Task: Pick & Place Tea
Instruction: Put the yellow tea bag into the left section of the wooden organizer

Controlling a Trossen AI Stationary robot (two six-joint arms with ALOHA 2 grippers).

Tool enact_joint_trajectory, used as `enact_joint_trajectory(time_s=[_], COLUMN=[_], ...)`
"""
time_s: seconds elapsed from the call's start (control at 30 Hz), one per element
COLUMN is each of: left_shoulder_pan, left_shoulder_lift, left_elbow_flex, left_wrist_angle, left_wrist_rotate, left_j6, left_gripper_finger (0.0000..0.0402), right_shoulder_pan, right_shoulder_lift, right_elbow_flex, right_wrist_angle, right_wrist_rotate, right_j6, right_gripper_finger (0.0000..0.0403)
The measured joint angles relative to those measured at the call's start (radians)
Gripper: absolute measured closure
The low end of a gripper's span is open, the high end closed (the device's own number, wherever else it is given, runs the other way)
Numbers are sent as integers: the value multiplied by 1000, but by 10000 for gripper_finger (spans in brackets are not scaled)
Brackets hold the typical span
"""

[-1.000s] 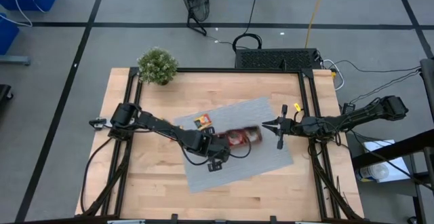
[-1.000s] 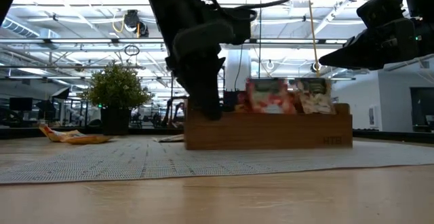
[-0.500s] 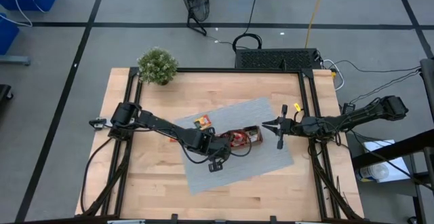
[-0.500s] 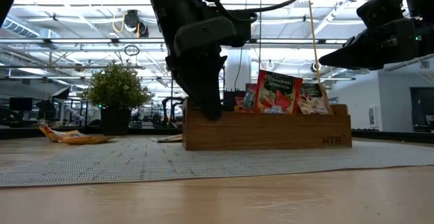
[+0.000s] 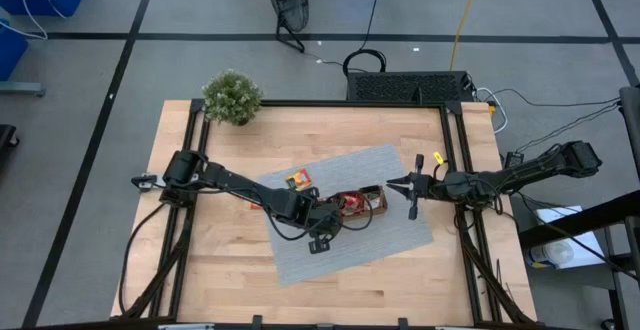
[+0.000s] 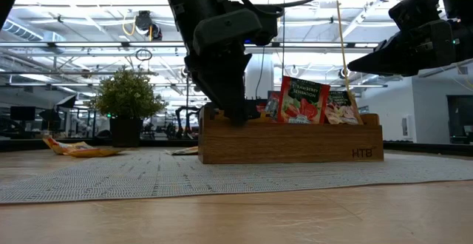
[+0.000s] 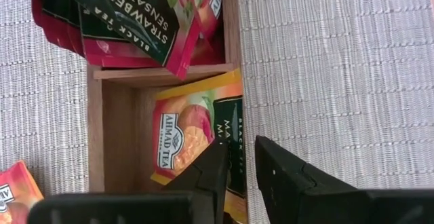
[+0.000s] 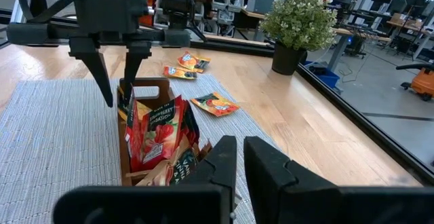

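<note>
A: Left to right, what remains loose?

B: Three tea sachets (image 8: 188, 65) lie on the surface (image 5: 200, 260), two just beyond the mat, one on its edge.

A: And the middle?

B: Left hand (image 6: 240, 114), fingers parted and empty, hangs over the wooden tray (image 6: 292, 143); an orange sachet (image 7: 196, 139) lies in its end compartment, red ones (image 6: 299, 100) beside.

A: Far right?

B: Right hand (image 5: 410, 192), clenched on nothing, waits. Judged partly done.

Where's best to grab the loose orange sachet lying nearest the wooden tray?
Probably top-down, pinching across two opposite edges of the orange sachet: it lies flat at the edge of the mat, clear of the wooden tray, offering no upright side to come at.
</note>
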Motion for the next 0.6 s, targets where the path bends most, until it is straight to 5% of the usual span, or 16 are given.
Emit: enact_joint_trajectory(time_s=[0.6], left_shoulder_pan=[0], left_shoulder_lift=[-24], left_elbow_flex=[0], left_wrist_angle=[-6], left_wrist_rotate=[4], left_j6=[5], left_gripper_finger=[323], right_shoulder_pan=[0], right_shoulder_lift=[0], right_elbow_flex=[0], right_wrist_angle=[0], right_wrist_rotate=[0], right_j6=[0], right_gripper_finger=[385])
